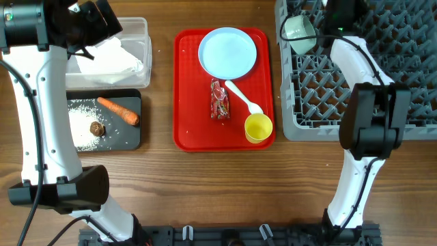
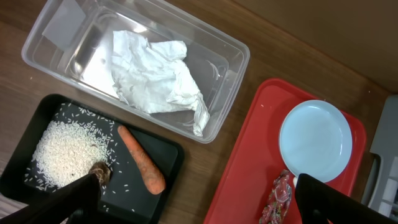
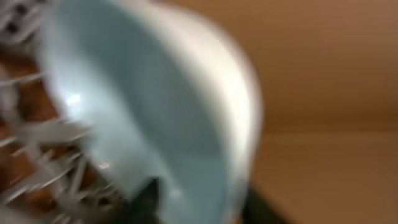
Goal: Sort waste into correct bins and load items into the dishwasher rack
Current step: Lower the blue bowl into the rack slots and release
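Note:
The crumpled white napkin point(image 2: 158, 74) lies in the clear tub point(image 2: 233, 50). The carrot point(image 2: 142, 160), the brown lump point(image 2: 99, 171) and rice grains point(image 2: 62, 152) lie in the black tray point(image 1: 130, 96). The red wrapper point(image 1: 220, 99), white spoon point(image 1: 244, 98), yellow cup point(image 1: 258, 128) and pale-blue plate point(image 1: 227, 52) sit on the red tray point(image 1: 188, 130). My left gripper point(image 2: 193, 202) is open and empty, high above the tub and black tray. My right gripper point(image 3: 199, 199) is opening at the rim of a mint bowl point(image 1: 299, 29) over the grey rack point(image 1: 382, 75); the view is blurred.
Bare wooden table lies in front of the trays and the rack. The right arm's black joint crosses the rack's front edge point(image 1: 355, 130). The left arm's base stands at the front left point(image 1: 61, 191).

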